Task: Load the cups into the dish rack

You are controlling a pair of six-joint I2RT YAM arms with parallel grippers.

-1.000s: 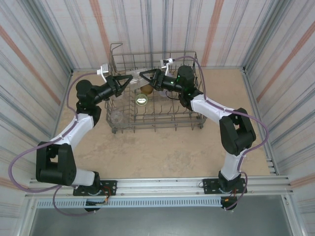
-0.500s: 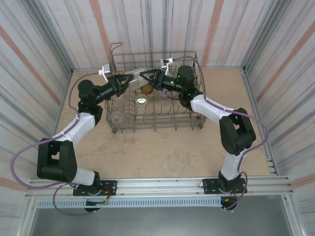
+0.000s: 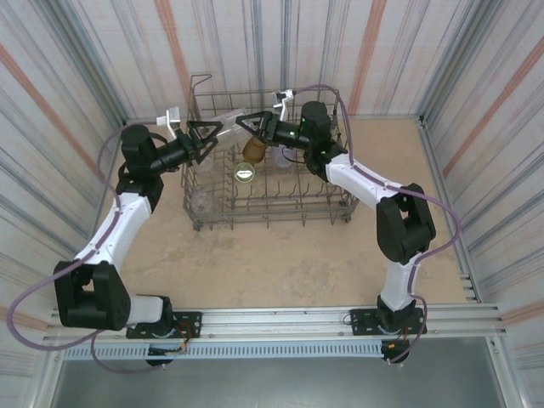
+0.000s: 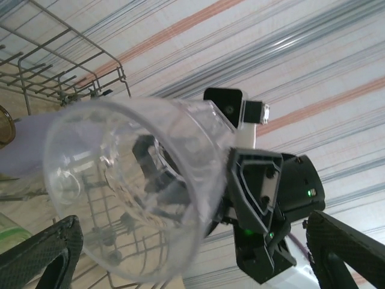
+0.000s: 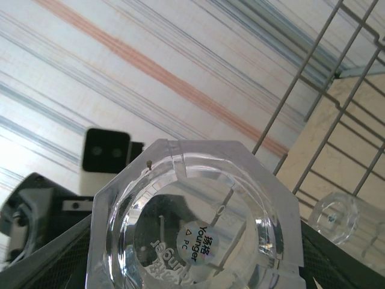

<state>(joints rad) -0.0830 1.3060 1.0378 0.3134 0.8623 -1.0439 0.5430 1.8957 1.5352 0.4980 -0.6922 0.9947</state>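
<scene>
Two hands | left hand [image 3: 208, 140]: wide open | right hand [image 3: 246, 127]: clamped on clear cup [image 5: 192, 235]

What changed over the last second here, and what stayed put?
The left gripper let go of the clear cup and drew back to the left, jaws wide. The right gripper closed on the cup's base and now holds it alone above the far left part of the rack. The rack, the amber cup and the green cup stayed put.
</scene>
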